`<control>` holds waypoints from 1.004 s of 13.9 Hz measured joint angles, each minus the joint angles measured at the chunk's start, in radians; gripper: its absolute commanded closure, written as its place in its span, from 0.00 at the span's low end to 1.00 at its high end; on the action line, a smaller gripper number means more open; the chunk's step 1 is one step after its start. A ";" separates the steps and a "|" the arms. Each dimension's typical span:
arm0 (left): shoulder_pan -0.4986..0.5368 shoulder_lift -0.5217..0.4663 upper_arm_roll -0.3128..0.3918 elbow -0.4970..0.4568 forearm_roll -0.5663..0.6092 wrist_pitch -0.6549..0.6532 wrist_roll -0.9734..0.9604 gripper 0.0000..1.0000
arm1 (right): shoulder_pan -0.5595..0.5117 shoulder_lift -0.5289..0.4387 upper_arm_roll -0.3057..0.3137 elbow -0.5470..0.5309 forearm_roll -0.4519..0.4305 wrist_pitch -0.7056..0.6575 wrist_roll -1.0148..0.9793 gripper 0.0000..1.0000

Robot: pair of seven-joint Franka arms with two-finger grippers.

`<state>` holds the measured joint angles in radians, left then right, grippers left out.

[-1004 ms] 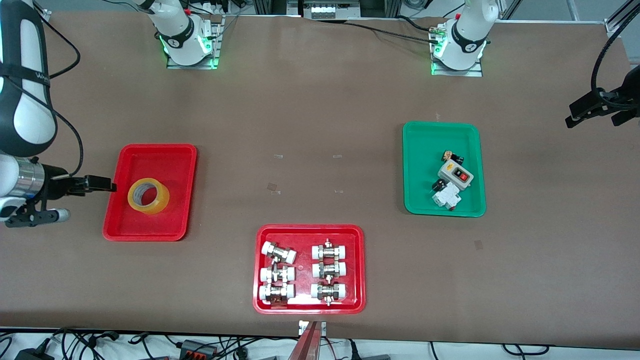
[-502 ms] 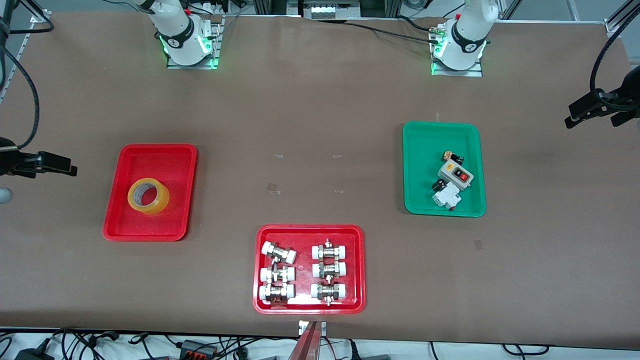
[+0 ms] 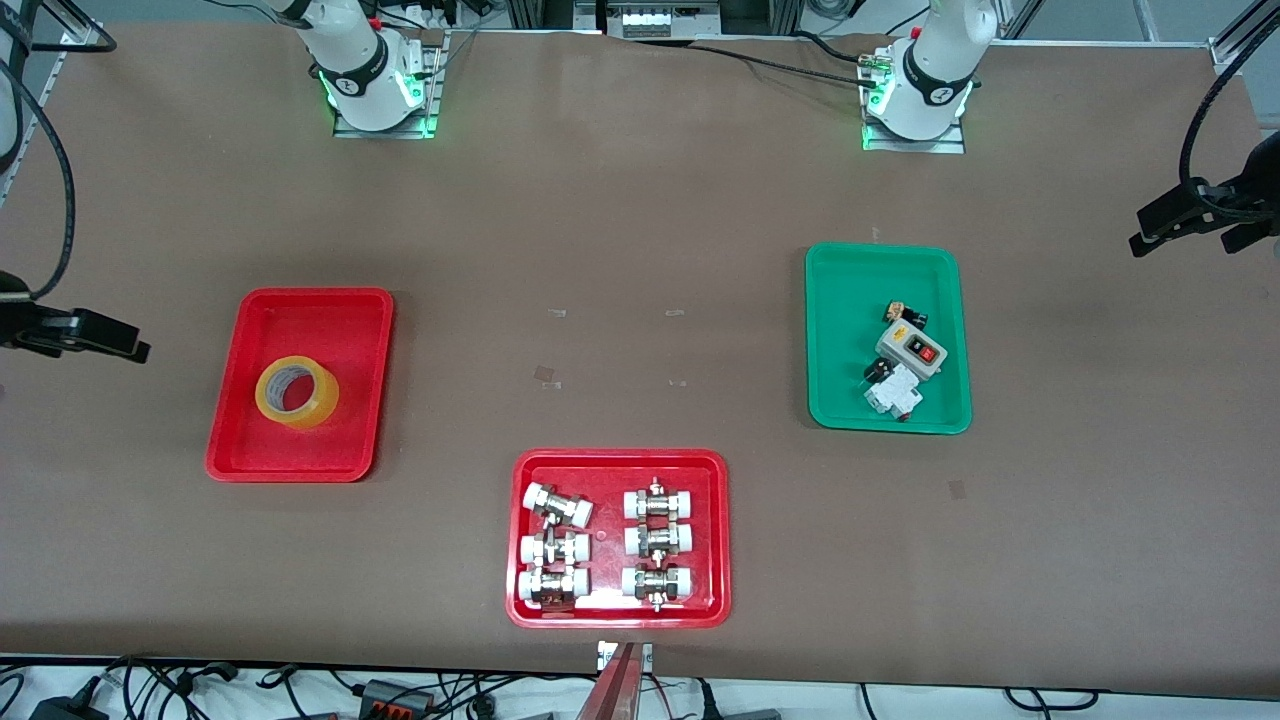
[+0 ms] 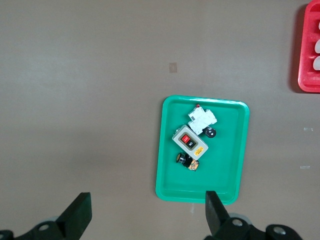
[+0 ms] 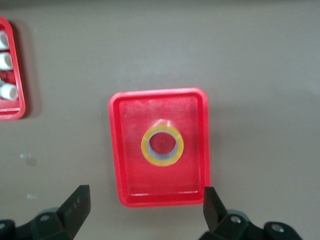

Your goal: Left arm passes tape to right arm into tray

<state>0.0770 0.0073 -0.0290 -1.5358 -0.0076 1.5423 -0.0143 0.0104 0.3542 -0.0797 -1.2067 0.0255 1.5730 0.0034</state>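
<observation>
Tape (image 5: 162, 145) in tray (image 5: 116, 150), apart from right pincer (image 5: 142, 212), jaws spread, empty.

Fittings tray (image 4: 310, 50) cut off at edge

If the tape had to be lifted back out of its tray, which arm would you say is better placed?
Right, probably. The right end effector, open, looks down on the tape in the tray; the left end effector, open, is over the green tray.
</observation>
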 measured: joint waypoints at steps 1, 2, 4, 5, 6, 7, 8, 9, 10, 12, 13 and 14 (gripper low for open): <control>0.000 0.000 0.000 0.000 0.000 0.000 0.001 0.00 | 0.011 -0.017 -0.012 -0.014 -0.001 0.017 0.000 0.00; 0.000 0.000 0.000 0.000 0.000 0.000 0.002 0.00 | 0.014 -0.034 -0.017 -0.029 -0.003 0.028 0.000 0.00; 0.000 0.001 0.000 0.000 0.000 -0.001 0.003 0.00 | 0.014 -0.061 -0.023 -0.055 -0.005 0.030 -0.005 0.00; -0.002 0.001 -0.002 0.000 0.000 -0.004 0.004 0.00 | 0.014 -0.074 -0.025 -0.076 -0.006 0.032 -0.010 0.00; -0.005 0.002 -0.004 0.000 0.000 -0.012 0.004 0.00 | 0.014 -0.093 -0.027 -0.110 -0.006 0.044 -0.012 0.00; -0.006 0.002 -0.011 0.000 0.000 -0.017 0.004 0.00 | 0.014 -0.118 -0.027 -0.154 -0.006 0.065 -0.013 0.00; -0.008 0.002 -0.018 0.000 0.000 -0.018 0.004 0.00 | 0.014 -0.148 -0.027 -0.211 -0.006 0.095 -0.014 0.00; -0.009 0.002 -0.024 0.000 0.000 -0.019 0.004 0.00 | 0.014 -0.182 -0.027 -0.272 -0.007 0.125 -0.015 0.00; -0.010 0.002 -0.026 0.000 0.000 -0.019 0.004 0.00 | 0.015 -0.220 -0.027 -0.336 -0.011 0.153 -0.015 0.00; -0.009 0.003 -0.026 0.000 0.000 -0.021 0.004 0.00 | 0.016 -0.288 -0.027 -0.442 -0.023 0.188 -0.016 0.00; -0.009 0.003 -0.026 0.000 0.000 -0.021 0.004 0.00 | 0.017 -0.312 -0.027 -0.473 -0.026 0.194 -0.016 0.00; -0.009 0.003 -0.026 0.000 0.000 -0.021 0.004 0.00 | 0.017 -0.325 -0.027 -0.485 -0.026 0.196 -0.017 0.00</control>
<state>0.0685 0.0099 -0.0552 -1.5358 -0.0077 1.5211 -0.0105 0.0273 0.0295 -0.1064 -1.6921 -0.0002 1.7688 -0.0138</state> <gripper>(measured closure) 0.000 0.000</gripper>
